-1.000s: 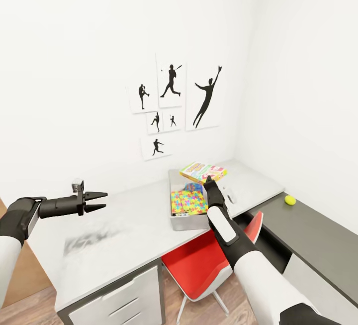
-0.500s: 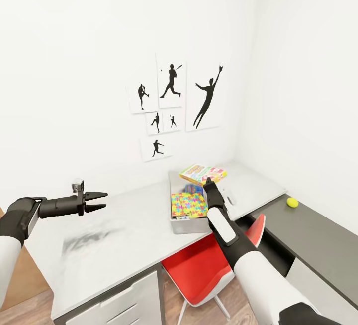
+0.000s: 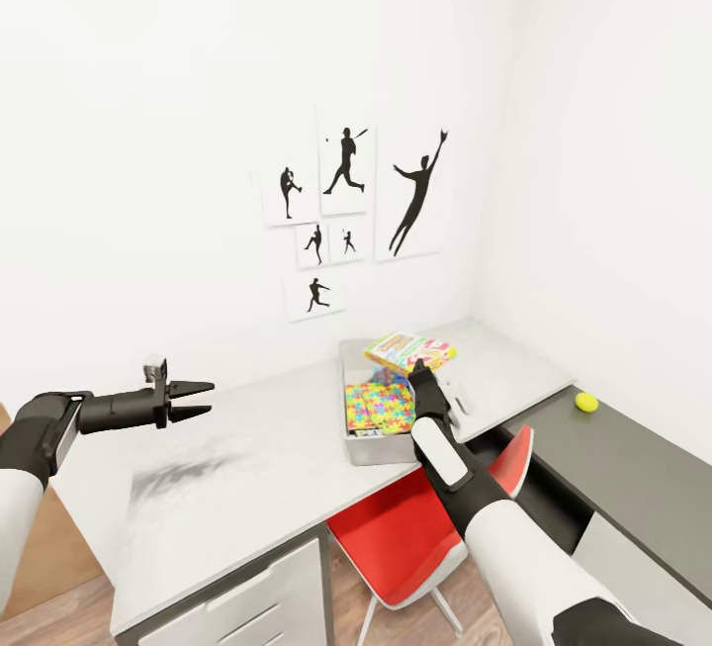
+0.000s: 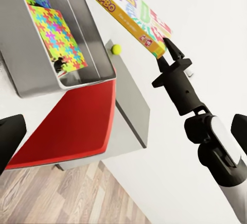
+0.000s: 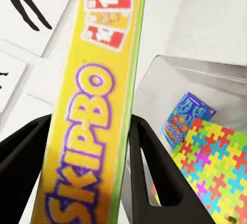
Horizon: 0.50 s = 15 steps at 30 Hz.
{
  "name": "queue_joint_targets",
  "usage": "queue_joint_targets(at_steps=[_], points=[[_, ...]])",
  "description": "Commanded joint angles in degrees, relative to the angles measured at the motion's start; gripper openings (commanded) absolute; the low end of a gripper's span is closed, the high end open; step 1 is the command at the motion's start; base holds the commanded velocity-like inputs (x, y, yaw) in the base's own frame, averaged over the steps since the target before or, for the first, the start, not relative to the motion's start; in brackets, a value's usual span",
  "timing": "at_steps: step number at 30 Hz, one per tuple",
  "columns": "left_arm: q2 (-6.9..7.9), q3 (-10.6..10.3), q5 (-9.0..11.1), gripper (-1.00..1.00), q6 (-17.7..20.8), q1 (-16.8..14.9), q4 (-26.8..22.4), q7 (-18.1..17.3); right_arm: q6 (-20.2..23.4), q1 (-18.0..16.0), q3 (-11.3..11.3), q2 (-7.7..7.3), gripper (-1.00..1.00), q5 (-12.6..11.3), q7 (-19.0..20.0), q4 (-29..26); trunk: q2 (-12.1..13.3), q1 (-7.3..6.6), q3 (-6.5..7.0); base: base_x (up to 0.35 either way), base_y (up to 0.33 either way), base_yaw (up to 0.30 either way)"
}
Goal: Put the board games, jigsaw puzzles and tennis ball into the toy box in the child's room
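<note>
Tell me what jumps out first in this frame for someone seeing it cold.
The right claw is shut on a yellow Skip-Bo game box, holding it over the far end of the grey toy box on the table. Inside the bin lie a bright jigsaw puzzle and a blue game box. A yellow-green tennis ball sits alone on the dark surface to the right, and the left claw hovers open.

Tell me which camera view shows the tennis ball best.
The head view: the tennis ball lies unobstructed on the dark cabinet top, apart from the toy box. In the left wrist view the ball is a small dot past the box's wall.
</note>
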Motion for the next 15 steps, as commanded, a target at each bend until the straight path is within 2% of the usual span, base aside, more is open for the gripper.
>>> queue_joint_targets(at_steps=[1, 6, 15], points=[[0.01, 0.22, -0.61, 1.00, 0.60, -0.03, -0.04, -0.46, -0.57, -0.05, 0.19, 0.00, -1.00, -0.28, -0.25, 0.02, -0.08, 0.03, -0.07, 0.000, 0.033, 0.000], [-0.01, 0.22, -0.61, 1.00, 0.65, -0.01, -0.04, -0.46, -1.00, -0.05, 0.25, 0.00, -1.00, -0.32, -0.28, 0.05, -0.08, 0.03, -0.07, 0.000, 0.084, 0.000], [-0.02, 0.22, -0.61, 1.00, 0.69, -0.03, -0.04, -0.46, -1.07, -0.05, 0.29, 0.00, -1.00, -0.35, -0.30, 0.02, -0.08, 0.03, -0.07, 0.000, 0.256, 0.000]])
